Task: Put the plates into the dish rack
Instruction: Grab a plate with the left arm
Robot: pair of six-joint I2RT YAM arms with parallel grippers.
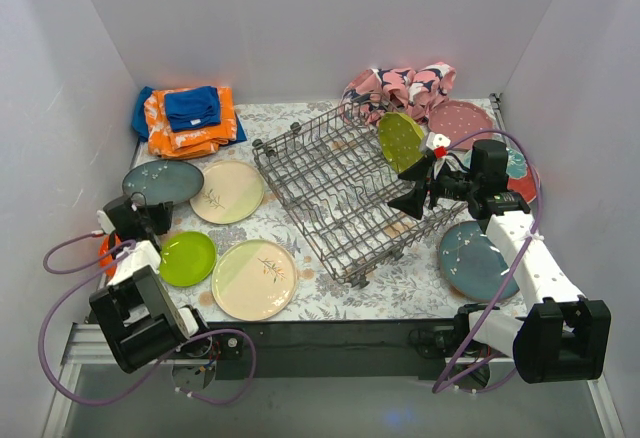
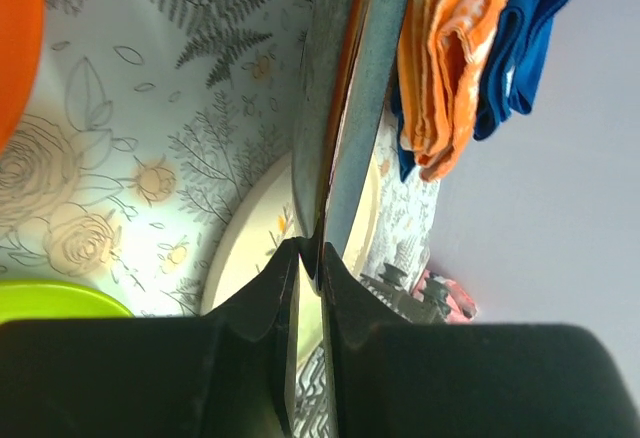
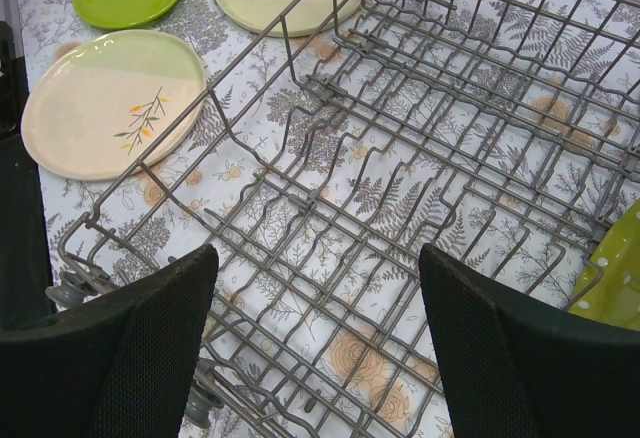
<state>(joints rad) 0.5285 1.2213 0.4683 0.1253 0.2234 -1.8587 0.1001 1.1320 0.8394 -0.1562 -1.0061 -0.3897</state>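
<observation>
Left gripper [image 1: 148, 206]: left side of the table; fingers [image 2: 265, 298] pressed together on the near rim of the left teal plate [image 1: 162, 180]. In the wrist view the rim runs edge-on between them.
Right gripper [image 1: 412, 186]: fingers spread wide with nothing between them, over the right part of the rack.
Rack [image 1: 330, 193]: mid-table, set at an angle on the floral mat [image 1: 330, 303].
Dotted lime plate [image 1: 400, 141]: on edge in the rack's far right corner; the only plate in the rack.
Far cream plate [image 1: 227, 192]: flat, between the left teal plate and the rack.
Near cream plate [image 1: 255, 278]: flat, near side, left of the rack's near corner.
Lime plate [image 1: 187, 258]: flat, between the left arm and the near cream plate.
Orange plate [image 1: 103, 251]: left edge, mostly hidden under the left arm.
Right teal plate [image 1: 477, 258]: flat, near right, partly under the right arm.
Pink plate [image 1: 460, 118]: flat, far right, just beside the patterned cloth [image 1: 400, 86].
Red plate [image 1: 522, 188]: right edge, mostly hidden behind the right arm.
Orange and blue cloths [image 1: 188, 118]: stacked, far left corner.
</observation>
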